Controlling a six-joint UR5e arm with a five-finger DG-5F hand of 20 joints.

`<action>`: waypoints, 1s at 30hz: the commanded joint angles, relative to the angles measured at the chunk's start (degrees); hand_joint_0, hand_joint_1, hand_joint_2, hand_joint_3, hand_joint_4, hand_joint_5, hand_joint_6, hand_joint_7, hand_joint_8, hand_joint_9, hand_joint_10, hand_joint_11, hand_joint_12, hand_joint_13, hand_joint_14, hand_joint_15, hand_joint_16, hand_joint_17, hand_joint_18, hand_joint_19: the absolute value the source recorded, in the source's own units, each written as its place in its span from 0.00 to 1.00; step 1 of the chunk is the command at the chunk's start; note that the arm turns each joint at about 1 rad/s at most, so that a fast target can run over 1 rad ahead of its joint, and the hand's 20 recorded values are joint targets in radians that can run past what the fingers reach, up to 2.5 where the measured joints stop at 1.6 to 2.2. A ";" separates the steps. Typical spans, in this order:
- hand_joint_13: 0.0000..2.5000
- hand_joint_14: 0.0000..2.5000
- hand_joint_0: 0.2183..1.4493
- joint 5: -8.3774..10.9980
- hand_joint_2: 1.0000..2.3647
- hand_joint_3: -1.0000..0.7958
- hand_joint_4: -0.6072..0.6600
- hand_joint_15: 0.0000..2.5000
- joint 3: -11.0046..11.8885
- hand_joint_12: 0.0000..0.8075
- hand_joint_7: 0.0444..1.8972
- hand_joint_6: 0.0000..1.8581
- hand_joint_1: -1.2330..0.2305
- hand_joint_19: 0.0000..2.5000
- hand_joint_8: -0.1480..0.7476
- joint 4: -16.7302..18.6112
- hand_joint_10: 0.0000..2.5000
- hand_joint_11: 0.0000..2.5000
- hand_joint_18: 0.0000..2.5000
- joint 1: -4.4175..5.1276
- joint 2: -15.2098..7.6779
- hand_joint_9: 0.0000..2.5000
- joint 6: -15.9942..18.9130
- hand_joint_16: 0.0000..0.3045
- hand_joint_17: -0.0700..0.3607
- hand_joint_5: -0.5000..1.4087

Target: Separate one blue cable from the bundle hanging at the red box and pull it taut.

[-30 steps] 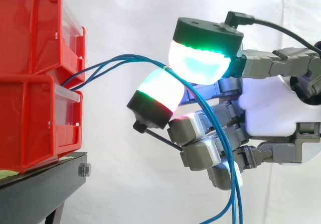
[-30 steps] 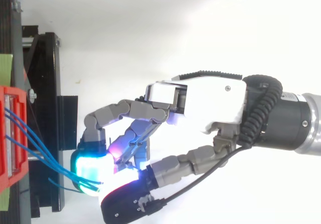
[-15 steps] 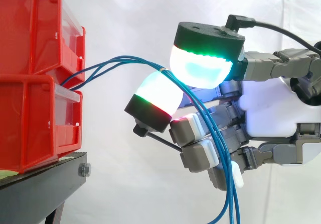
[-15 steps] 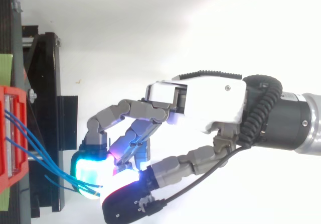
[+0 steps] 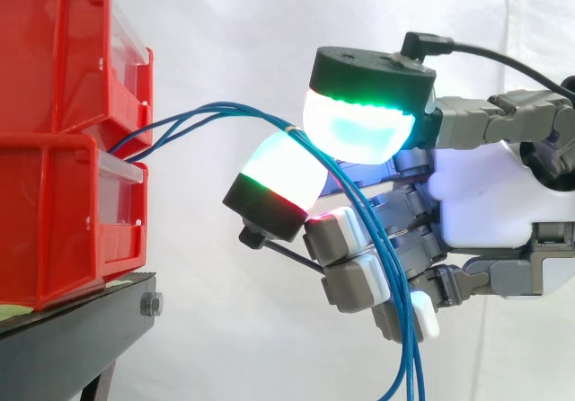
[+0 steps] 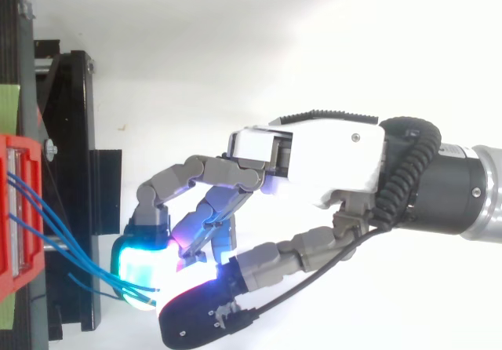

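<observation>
Several thin blue cables [image 5: 216, 109] leave the gap between the two stacked red bins [image 5: 63, 59] and arc right to my hand [image 5: 485, 194]. They pass between an upper cyan-green fingertip pad [image 5: 359, 122] and a lower white pad [image 5: 283, 172] rimmed green and red, which press together on them. The strands then drop past the curled fingers and out of the bottom of the side view. From above, the cables [image 6: 55, 228] fan from the red bin [image 6: 20, 209] to the glowing pads of the hand [image 6: 329, 165]. I cannot tell whether one strand is apart from the others.
The red bins rest on a black stand [image 5: 72, 338] at the left, seen from above as a black frame [image 6: 74, 130]. A white curtain backs the scene. Open air lies between the bins and the hand.
The hand has hardly moved. The upper pad sits slightly lower, and the strands hanging below the hand have drawn closer together and hang straighter.
</observation>
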 commanded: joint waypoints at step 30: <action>0.33 0.01 0.49 0.00 0.02 0.55 0.65 0.35 0.01 0.49 0.63 0.31 0.40 0.34 0.53 0.00 0.01 0.39 0.32 0.09 0.05 0.31 0.66 0.14 0.39 0.17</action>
